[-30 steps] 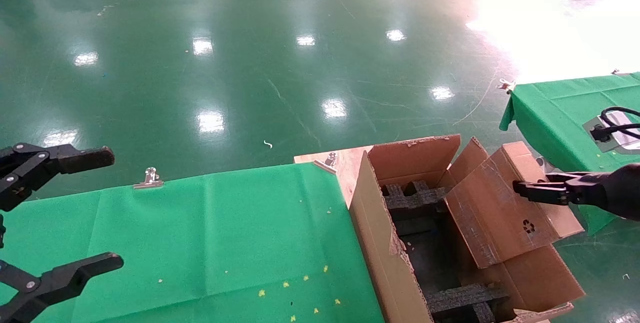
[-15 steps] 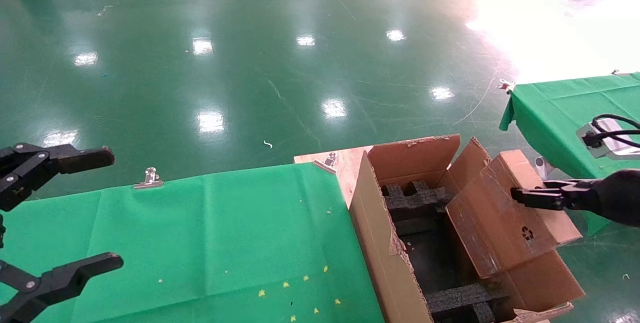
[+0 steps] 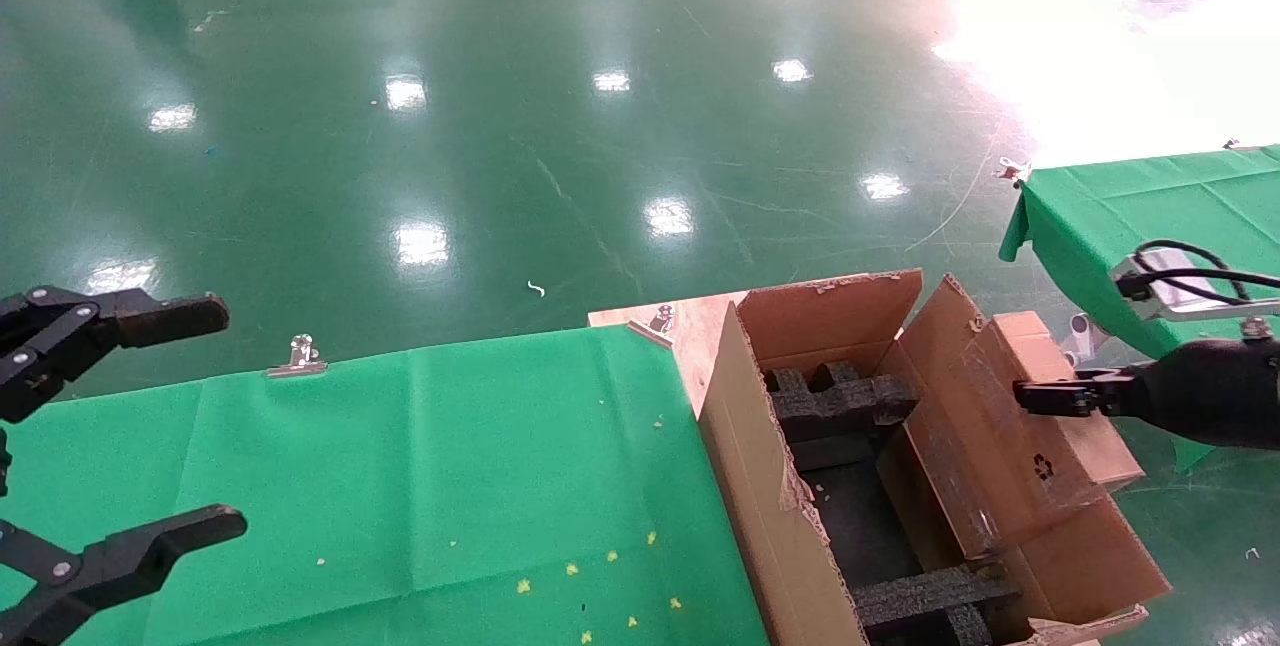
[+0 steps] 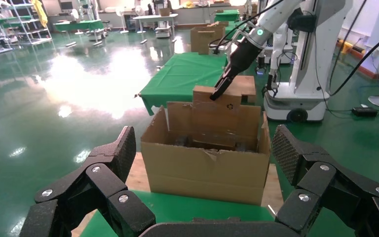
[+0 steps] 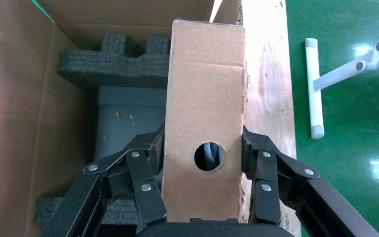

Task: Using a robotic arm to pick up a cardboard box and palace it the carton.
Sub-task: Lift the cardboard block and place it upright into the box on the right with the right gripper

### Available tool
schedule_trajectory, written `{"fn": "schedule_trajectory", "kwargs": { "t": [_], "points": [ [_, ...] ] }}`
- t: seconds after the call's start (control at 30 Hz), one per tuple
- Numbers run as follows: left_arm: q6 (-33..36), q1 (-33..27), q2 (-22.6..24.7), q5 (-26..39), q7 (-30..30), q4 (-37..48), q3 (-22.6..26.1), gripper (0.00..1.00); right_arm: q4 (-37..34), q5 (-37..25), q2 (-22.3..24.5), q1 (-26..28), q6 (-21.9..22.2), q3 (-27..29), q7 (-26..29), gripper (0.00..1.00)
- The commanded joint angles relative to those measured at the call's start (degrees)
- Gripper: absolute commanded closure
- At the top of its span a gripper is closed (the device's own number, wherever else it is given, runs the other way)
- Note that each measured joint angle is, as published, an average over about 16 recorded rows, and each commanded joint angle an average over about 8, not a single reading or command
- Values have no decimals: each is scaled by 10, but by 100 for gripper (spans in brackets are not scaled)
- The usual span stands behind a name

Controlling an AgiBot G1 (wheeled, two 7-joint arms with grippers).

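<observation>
The carton stands open at the end of the green-draped surface, on a bare wooden board, with black foam inserts at both ends of its cavity. Half inside it, tilted and leaning against the carton's right-hand wall, is the cardboard box, long axis sloping down into the cavity, lower end already below the rim. The right end effector grips the box's raised upper end, fingers pressed on both broad faces beside the round hole, so the box slopes down from the grip. My guess is it needs only lowering between the foam. The left end effector hangs spread wide over the cloth, well apart. Around it all is glossy green floor and another draped table.
</observation>
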Motion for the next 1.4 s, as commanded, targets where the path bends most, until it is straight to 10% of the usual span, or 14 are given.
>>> {"fn": "schedule_trajectory", "kwargs": {
  "t": [0.03,1.4],
  "points": [
    [0,0,0,0,0,0,0,0,0,-5,-9,-7,11,-5,10,100],
    [0,0,0,0,0,0,0,0,-140,111,-169,-220,130,-31,-21,100]
  ]
}}
